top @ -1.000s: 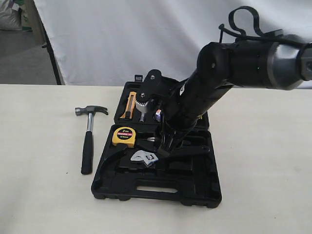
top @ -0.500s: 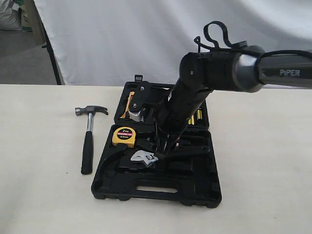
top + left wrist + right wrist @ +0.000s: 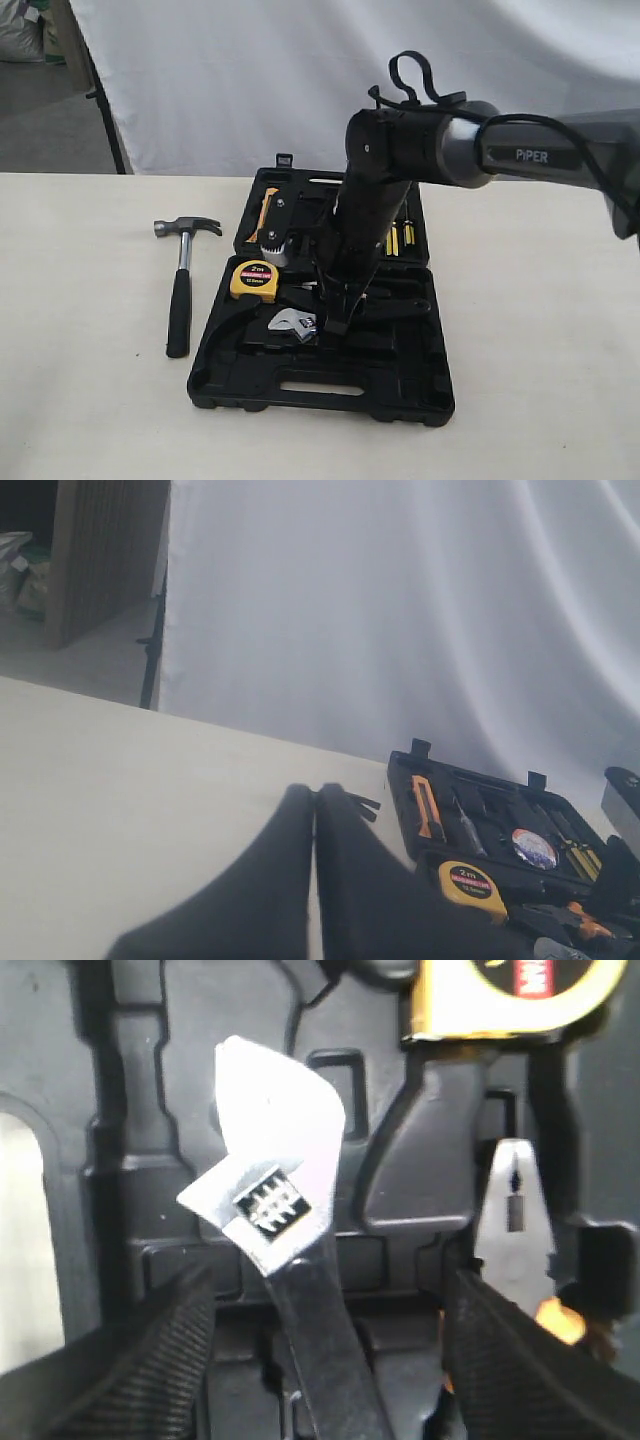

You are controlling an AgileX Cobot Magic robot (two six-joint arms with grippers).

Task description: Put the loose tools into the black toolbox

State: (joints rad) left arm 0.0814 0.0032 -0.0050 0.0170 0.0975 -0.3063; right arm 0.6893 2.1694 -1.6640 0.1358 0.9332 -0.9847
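The black toolbox [image 3: 320,392] lies open on the table. A silver adjustable wrench [image 3: 293,322] rests in its near half. My right gripper [image 3: 335,318] reaches down over it. In the right wrist view the wrench [image 3: 275,1190] runs between the wide-apart ribbed fingers [image 3: 150,1360], and neither finger touches its black handle; the right gripper [image 3: 330,1370] is open. The claw hammer [image 3: 180,290] lies on the table left of the box. The small tape roll [image 3: 533,847] sits in the far half. My left gripper [image 3: 316,794] is shut and empty above the table.
A yellow tape measure [image 3: 254,279] sits in the box's left part, and orange-handled pliers [image 3: 515,1210] lie beside the wrench. An orange utility knife [image 3: 426,808] and screwdrivers fill the far half. A white backdrop hangs behind the table [image 3: 80,400].
The right arm has swung to the left and stands more upright over the box; its gripper has come down toward the wrench. Wrench and hammer have not moved.
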